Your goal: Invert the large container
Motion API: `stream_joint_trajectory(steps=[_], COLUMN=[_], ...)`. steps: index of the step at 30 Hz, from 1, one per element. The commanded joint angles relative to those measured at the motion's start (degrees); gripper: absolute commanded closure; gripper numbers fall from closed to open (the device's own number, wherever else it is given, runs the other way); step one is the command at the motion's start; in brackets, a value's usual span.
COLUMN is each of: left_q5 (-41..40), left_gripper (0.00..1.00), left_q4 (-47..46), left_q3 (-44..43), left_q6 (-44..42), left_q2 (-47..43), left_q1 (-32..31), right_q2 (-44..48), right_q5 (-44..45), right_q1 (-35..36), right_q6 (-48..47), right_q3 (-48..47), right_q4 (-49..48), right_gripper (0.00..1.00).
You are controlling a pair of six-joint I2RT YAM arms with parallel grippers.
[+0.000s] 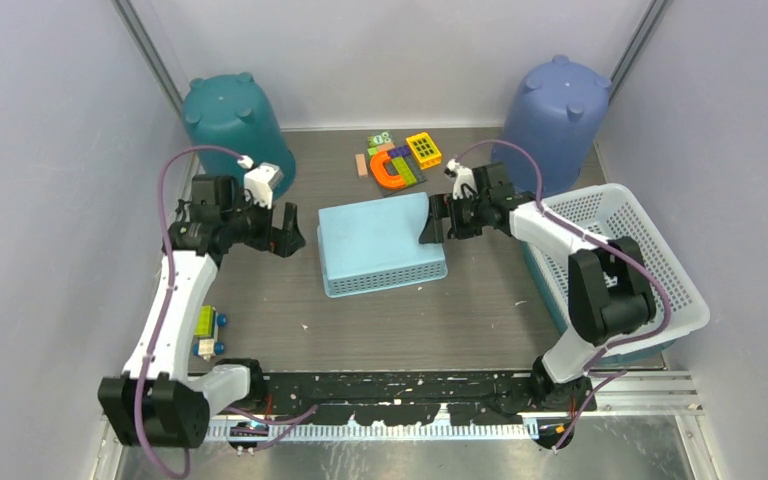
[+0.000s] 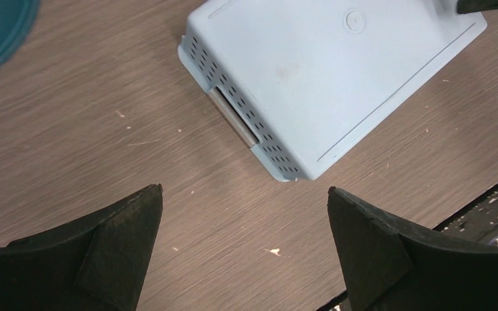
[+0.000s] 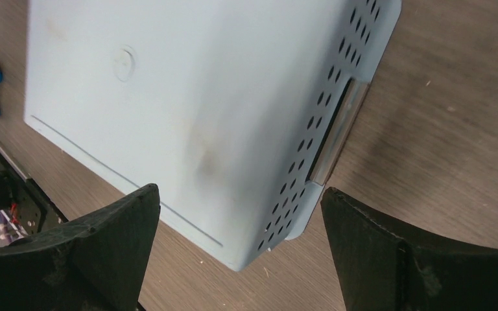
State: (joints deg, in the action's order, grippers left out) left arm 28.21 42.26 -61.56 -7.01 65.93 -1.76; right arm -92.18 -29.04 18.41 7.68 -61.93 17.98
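Pale-blue perforated plastic container (image 1: 380, 245) sits base-up in the middle of the wood-grain desk (image 1: 480, 320). Flipped, by my reckoning. From above, my left claw (image 1: 287, 232) hangs just off its left end, spread wide and empty. My right claw (image 1: 436, 222) is wide and empty too, right at the other end, and from up here I can't tell whether a finger touches the wall. That's the risk: if I pull back carelessly, a fingertip could hook the handle slot and drag the container or tip it back over.

Left wrist view now: my left claw (image 2: 244, 191) gapes over bare desk, with the container (image 2: 337, 71) clear ahead and its far corner cut off by the frame.

Right wrist view: my right claw (image 3: 240, 191) is open above the container (image 3: 188, 103), which fills most of the frame. Lifting straight up looks safest. Whether the rim lies flat, and whether anything sits underneath, stays hidden.
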Motion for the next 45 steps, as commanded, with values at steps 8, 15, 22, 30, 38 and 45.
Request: stream_joint_trajectory(steps=[8,15,22,30,38,45], left_q5=[-1.8,2.0,-5.1,-22.4,-32.5,-37.0], left_gripper=[0.0,0.0,0.0,0.0,0.0,0.0], left_q4=[6.8,6.2,2.3,-3.4,-2.9,-4.0], left_q3=[-1.4,-2.2,-4.3,-11.0,-18.9,-19.1], left_q6=[-8.5,-10.4,-10.2,-8.3,-1.3,2.3], left_q2=[-8.1,-6.2,-1.9,9.8,25.2,30.1], left_q1=[0.2,-0.1,-9.2,-28.6,-38.9,-40.3], right_q2=[-8.2,-13.8,-4.0,13.3,22.3,23.2], right_q5=[-12.7,-18.1,-14.4,-3.2,-2.9,-6.8], right_q1=[9.7,14.2,5.5,-10.4,-14.6,-16.6], right_q6=[5.7,3.1,-3.3,-6.4,-6.9,-6.2], right_q3=[-9.3,-19.2,-20.9,-14.9,-9.3,-6.1], right_q4=[0.8,7.0,16.3,16.7,13.0,10.2], right_gripper=[0.03,0.0,0.0,0.0,0.0,0.0])
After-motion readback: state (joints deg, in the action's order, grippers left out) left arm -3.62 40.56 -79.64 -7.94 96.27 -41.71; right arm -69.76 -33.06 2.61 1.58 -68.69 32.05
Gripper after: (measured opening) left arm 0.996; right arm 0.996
